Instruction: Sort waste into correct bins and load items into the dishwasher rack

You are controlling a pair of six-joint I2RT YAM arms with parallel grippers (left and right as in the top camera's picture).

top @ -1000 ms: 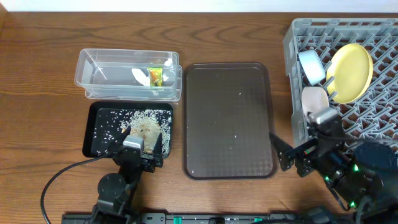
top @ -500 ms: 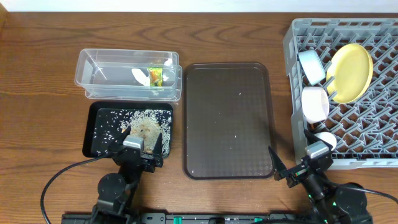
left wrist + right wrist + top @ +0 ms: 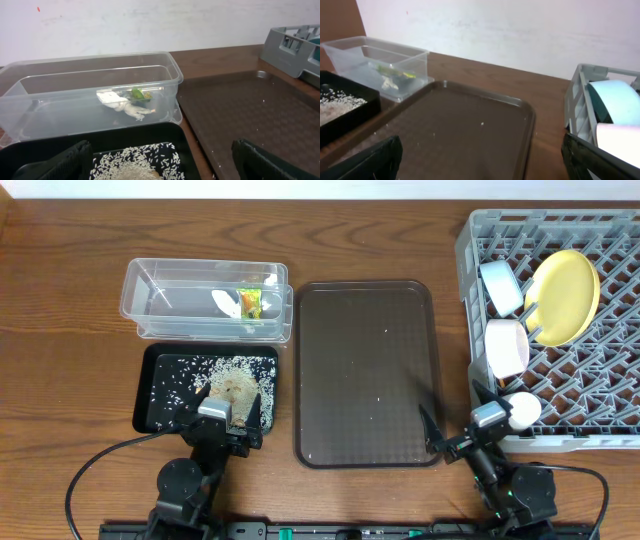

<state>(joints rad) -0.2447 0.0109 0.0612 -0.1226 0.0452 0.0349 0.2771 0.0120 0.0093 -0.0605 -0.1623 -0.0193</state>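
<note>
Tub [image 3: 140, 276], perhaps holding paper [image 3: 225, 303], behind shallow tray [image 3: 145, 392]; rack [image 3: 469, 242] right of serving tray [image 3: 365, 370].

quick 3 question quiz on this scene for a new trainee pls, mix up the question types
1. True or false: the yellow plate stands in the grey rack.
2. The snack wrapper lies in: A) the black tray, B) the clear tub, C) the brown serving tray.
3. Fill in the blank: the left pincer and the right pincer both hold nothing, and their jaws are ____.

Key: 1 true. 2 B. 3 open.
</note>
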